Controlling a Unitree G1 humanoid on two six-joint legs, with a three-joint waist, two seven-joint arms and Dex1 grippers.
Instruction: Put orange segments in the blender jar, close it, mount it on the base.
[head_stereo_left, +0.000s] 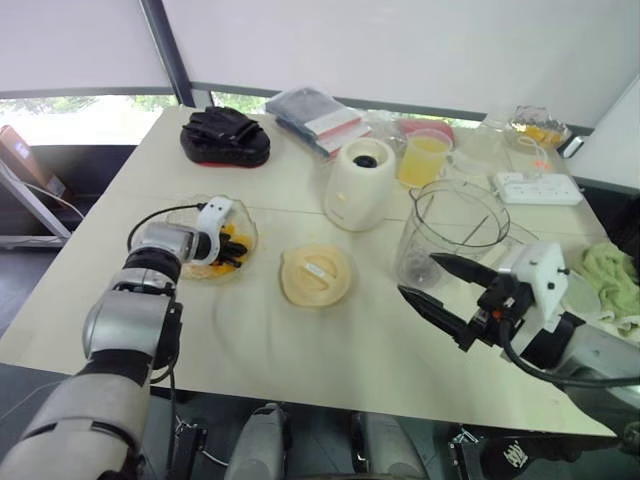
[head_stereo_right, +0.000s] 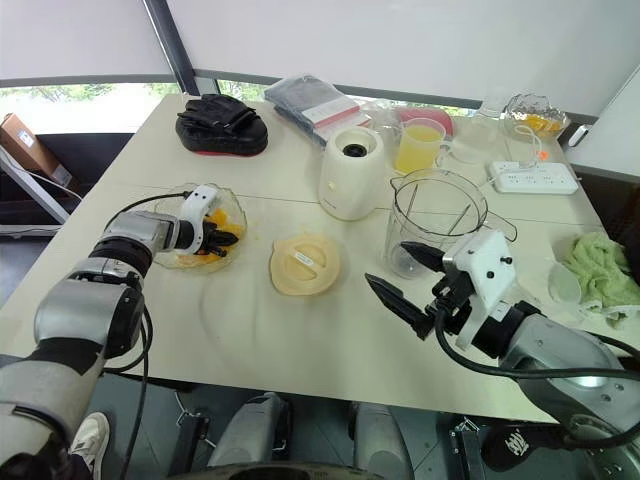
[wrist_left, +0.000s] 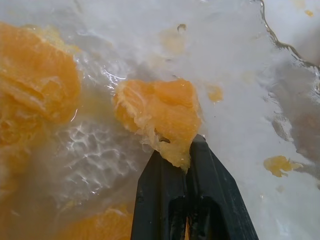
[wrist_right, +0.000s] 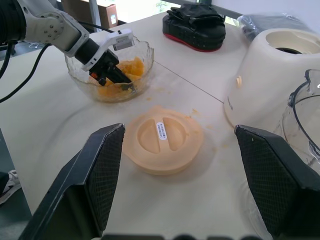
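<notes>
My left gripper (head_stereo_left: 235, 255) reaches into the glass bowl (wrist_right: 80, 82) at the table's left. It is shut on the edge of an orange segment (wrist_left: 160, 112), and more segments lie around it in the bowl. The clear blender jar (head_stereo_left: 470, 225) stands lidless right of centre. Its pale yellow lid (head_stereo_left: 316, 274) lies flat on the table between bowl and jar. The cream blender base (head_stereo_left: 358, 183) stands behind the lid. My right gripper (head_stereo_left: 416, 274) hovers open just in front of the jar, holding nothing.
A black padded mitt (head_stereo_left: 225, 135) and bagged packets (head_stereo_left: 315, 115) lie at the back. A cup of orange juice (head_stereo_left: 425, 158), a white power strip (head_stereo_left: 537, 187) and a second glass bowl (head_stereo_left: 540, 128) sit at the back right. A green cloth (head_stereo_left: 612, 275) lies at the right edge.
</notes>
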